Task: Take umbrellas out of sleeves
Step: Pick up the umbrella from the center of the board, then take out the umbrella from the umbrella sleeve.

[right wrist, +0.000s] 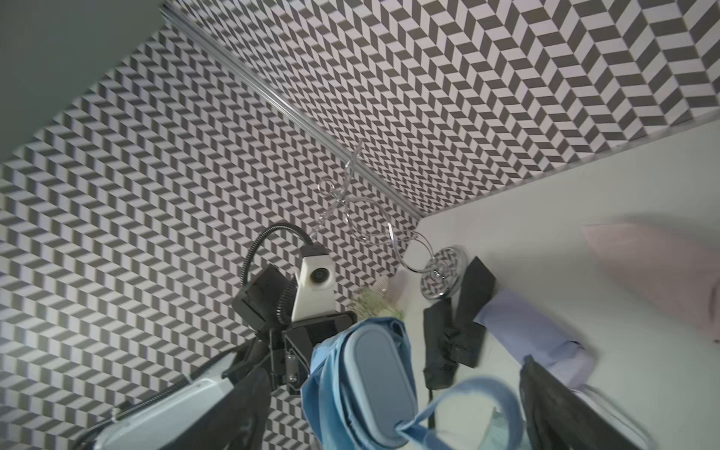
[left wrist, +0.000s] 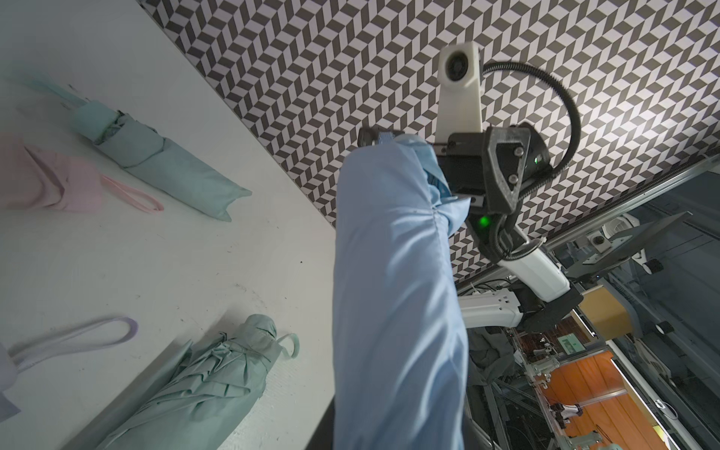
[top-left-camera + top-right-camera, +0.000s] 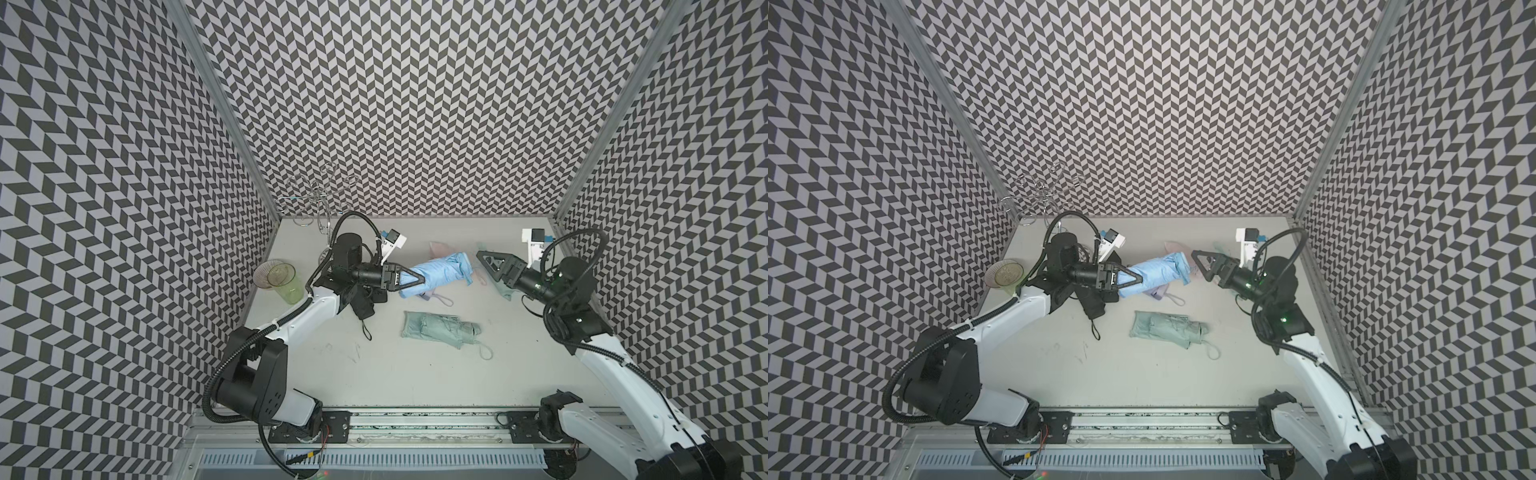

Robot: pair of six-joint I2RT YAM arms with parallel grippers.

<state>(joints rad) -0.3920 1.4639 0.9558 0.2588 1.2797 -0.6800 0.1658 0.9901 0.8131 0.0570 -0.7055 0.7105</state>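
Sleeve and umbrella share one line: the light blue sleeve (image 3: 436, 276) lies with its long axis left to right across the far middle of the worktop (image 3: 374, 374), and the light blue umbrella (image 1: 374, 382) is inside it, only the handle end and wrist loop (image 1: 467, 401) showing at the right. The left wrist view suggests the bundle is held up off the surface.

The left pincer (image 3: 415, 279) is clamped on the sleeve's closed left end. The right pincer (image 3: 486, 268) has its jaws wide apart and grips nothing. The handle end points straight at it and, in the right wrist view, sits just in front of the gap between the jaws. The right arm is therefore the nearer one to the handle. A pull to free the umbrella would probably run rightward along that axis while the left arm holds the sleeve back.

Near the middle, a mint green umbrella (image 3: 449, 330) lies bare, with a flat mint green sleeve (image 2: 128, 401) against it. A second mint green umbrella (image 2: 175, 167), far right beneath the right arm, is in its sleeve with only its tip out. The clear cups (image 3: 286, 282) at the left edge look empty.
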